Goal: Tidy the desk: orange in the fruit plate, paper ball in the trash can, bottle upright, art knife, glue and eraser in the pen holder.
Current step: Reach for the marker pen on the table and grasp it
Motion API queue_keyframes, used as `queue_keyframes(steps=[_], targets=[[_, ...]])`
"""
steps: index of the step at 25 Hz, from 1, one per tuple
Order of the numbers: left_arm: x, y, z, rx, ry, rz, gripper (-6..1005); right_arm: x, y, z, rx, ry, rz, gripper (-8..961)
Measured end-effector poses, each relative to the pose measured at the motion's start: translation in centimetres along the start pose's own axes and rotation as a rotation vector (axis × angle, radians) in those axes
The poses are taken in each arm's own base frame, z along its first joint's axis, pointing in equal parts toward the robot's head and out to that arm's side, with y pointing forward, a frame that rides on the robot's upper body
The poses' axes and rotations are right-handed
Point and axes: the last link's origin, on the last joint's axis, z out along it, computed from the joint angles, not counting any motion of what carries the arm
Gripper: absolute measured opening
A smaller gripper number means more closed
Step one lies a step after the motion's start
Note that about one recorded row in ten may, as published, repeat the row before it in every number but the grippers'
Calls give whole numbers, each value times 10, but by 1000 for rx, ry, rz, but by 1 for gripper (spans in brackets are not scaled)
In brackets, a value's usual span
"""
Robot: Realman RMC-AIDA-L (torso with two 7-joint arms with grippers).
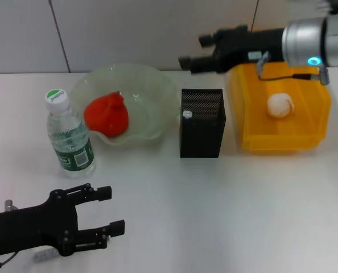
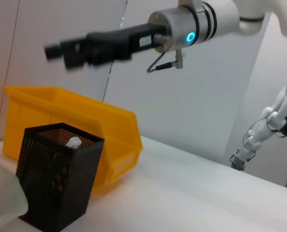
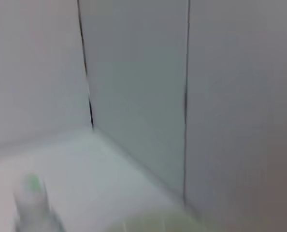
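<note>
- Counter: white, carrying everything.
- Bin: yellow, far right, paper ball lying inside it.
- Plate: clear and wavy, orange sitting in it.
- Right hand: raised above the holder and the bin's back edge, pointing left, nothing between its fingers, which stand wide apart.
- Left hand: low at the near left edge, fingers spread, empty.
- Holder: black mesh, between plate and bin, a white-tipped item poking up inside.
- Bottle: upright, just left of the plate.
</note>
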Motion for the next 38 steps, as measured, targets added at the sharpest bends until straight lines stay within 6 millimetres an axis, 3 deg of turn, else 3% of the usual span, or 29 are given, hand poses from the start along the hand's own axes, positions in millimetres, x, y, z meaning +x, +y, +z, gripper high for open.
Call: queue_keyframes(steps=[4, 12, 18, 22, 23, 27, 31, 38], targets=[[3, 1, -1, -15, 9, 6, 808, 2, 7, -23, -40, -285, 12, 778], [11, -4, -5, -16, -12, 8, 808, 28, 35, -60, -218, -473, 24, 778], [23, -7, -12, -28, -52, 5, 809, 61, 61, -93, -434, -377, 6, 776], [28, -8, -15, -40, -67, -3, 809, 83, 65, -99, -497, -217, 38, 775], [37, -9, -18, -65, -121, -22, 809, 88, 65, -99, -500, -191, 44, 775], [46, -11, -19, -74, -182, -26, 808, 94, 64, -100, -496, -164, 55, 774], [70, -18, -19, -59, -422, -18, 808, 94, 62, -104, -488, -170, 60, 774], [89, -28, -14, -23, -743, -42, 799, 93, 58, -107, -468, -178, 80, 773]])
